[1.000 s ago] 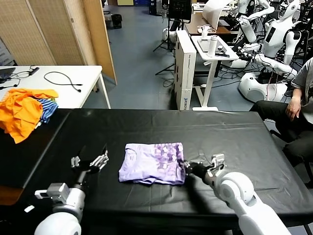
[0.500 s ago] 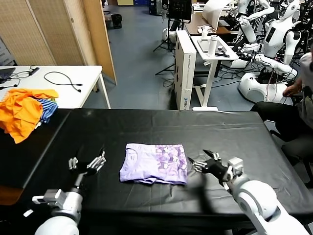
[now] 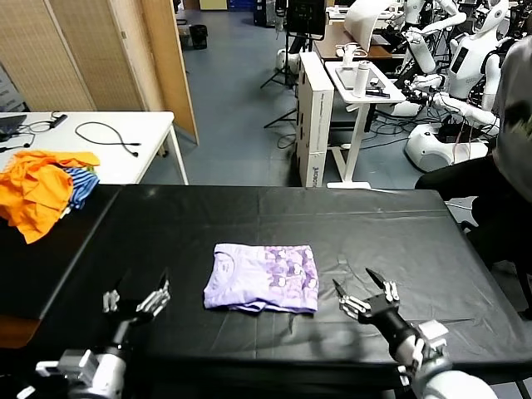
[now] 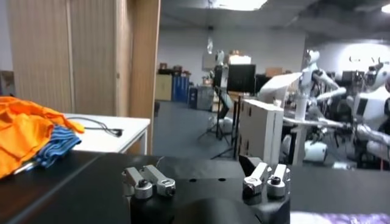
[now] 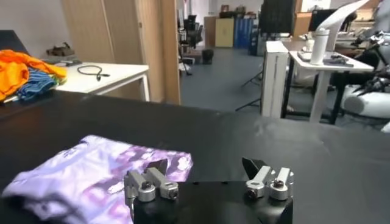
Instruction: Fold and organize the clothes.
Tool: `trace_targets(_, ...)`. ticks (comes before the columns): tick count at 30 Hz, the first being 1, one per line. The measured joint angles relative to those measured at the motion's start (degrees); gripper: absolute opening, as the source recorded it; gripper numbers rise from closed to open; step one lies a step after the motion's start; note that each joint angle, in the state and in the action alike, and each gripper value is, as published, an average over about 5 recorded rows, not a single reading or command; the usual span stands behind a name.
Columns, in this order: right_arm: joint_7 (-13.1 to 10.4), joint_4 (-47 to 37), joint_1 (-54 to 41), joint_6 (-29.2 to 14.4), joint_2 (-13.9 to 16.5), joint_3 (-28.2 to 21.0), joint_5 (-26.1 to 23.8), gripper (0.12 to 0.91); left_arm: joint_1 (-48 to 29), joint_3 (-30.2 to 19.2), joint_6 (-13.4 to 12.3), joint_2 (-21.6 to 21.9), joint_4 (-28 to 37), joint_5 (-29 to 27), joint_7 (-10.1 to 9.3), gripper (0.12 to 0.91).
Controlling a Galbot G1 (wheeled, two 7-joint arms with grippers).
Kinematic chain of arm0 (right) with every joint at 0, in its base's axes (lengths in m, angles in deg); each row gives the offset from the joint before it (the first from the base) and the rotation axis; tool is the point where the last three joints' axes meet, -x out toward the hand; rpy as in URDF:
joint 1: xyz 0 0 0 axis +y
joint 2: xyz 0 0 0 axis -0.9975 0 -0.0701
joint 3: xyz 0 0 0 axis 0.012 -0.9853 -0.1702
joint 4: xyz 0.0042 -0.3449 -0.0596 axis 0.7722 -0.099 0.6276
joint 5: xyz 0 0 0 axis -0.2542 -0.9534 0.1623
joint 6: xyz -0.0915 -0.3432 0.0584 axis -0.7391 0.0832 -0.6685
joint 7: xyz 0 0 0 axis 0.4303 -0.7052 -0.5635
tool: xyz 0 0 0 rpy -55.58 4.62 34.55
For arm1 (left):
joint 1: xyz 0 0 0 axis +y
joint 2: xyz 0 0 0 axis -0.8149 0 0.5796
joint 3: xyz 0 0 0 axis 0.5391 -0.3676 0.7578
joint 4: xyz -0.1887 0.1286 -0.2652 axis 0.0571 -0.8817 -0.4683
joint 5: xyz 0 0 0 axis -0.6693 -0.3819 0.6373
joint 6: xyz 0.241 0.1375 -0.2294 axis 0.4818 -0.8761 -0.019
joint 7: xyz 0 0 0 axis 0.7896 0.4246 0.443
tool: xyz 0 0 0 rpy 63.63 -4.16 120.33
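The pale lavender T-shirt lies folded into a neat rectangle in the middle of the black table, its purple print facing up on the right half. It also shows in the right wrist view. My right gripper is open and empty, just right of the shirt and apart from it. My left gripper is open and empty, well left of the shirt near the front edge. A strip of the shirt shows at the edge of the left wrist view.
A bright orange and blue-striped garment heap lies at the table's far left. A white side table with a black cable stands behind it. A person in dark trousers is at the right edge.
My right gripper has let go of the shirt's right edge, opened, and drawn back toward the front right. My left gripper has drawn back toward the front edge.
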Motion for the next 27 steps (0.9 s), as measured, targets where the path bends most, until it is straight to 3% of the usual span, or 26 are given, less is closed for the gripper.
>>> trace_targets(8,-1.86,0.93,7.78,-8.89,-2.07,1.19,-5.64,0.907,4.25,-0.43,-0.80,-0.38,-1.02,-0.01,-0.53,0.907)
trace_targets(13,-5.48,0.46,13.08,-15.10,-3.63,0.75,-9.52,0.907,7.56,0.06,0.09,0.42,-2.74,0.65,-2.48,0.907)
trace_targets(18,-9.07,-0.06,17.95,-19.92,-4.25,0.45,-12.43,0.907,11.10,0.71,0.95,1.36,-4.70,1.07,-3.09,0.907)
trace_targets(23,-11.29,0.80,22.02,-21.53,-4.20,0.56,-13.04,0.907,12.89,0.64,1.39,1.28,-5.17,0.95,-3.22,0.907)
trace_targets(27,-11.53,1.51,23.54,-20.44,-4.33,0.57,-12.85,0.907,13.17,0.53,1.43,0.92,-5.00,0.94,-3.23,0.907)
